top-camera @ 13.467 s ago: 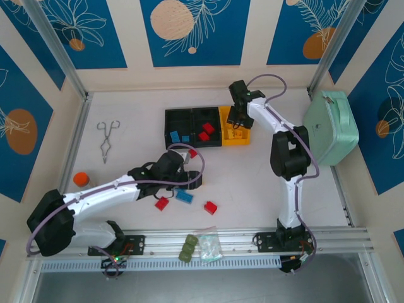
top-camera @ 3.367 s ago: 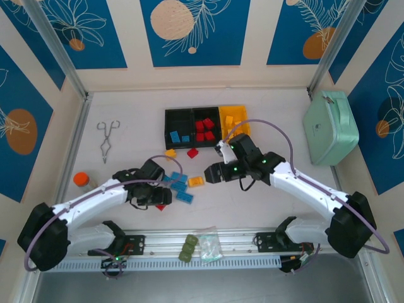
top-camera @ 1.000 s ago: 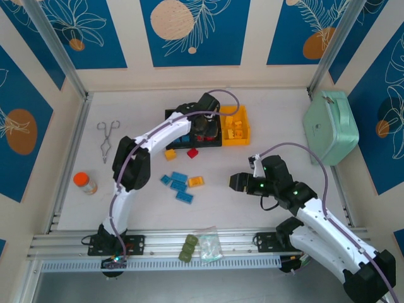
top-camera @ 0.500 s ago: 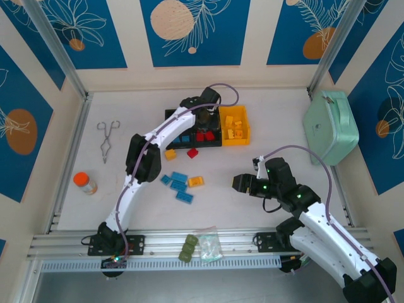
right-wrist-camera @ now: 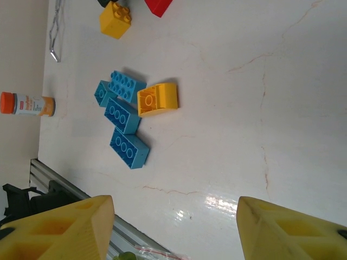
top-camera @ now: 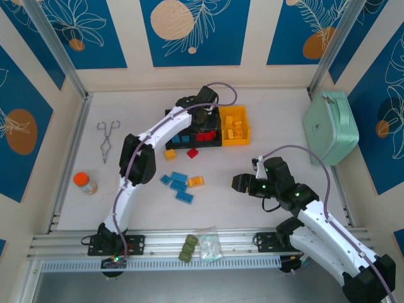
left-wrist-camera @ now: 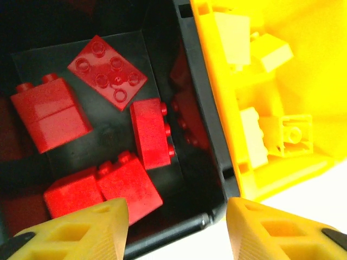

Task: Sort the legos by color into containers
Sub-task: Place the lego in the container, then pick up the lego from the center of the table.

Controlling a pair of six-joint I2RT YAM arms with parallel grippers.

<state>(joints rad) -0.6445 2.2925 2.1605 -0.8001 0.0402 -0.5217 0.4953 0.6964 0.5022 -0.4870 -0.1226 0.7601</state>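
- We see the red bricks lying together in the middle black bin and the yellow bricks in the yellow bin joined to it, so each colour has its own box.
- On the table, the blue bricks cluster just beside a loose yellow brick. A lone red brick lies near the bins, unsorted.
- The left gripper hangs over the red compartment, its fingers spread wide and empty. We judge it has just let go of a red brick there.
- The right gripper hovers above bare table facing the cluster, fingers wide apart, holding nothing.
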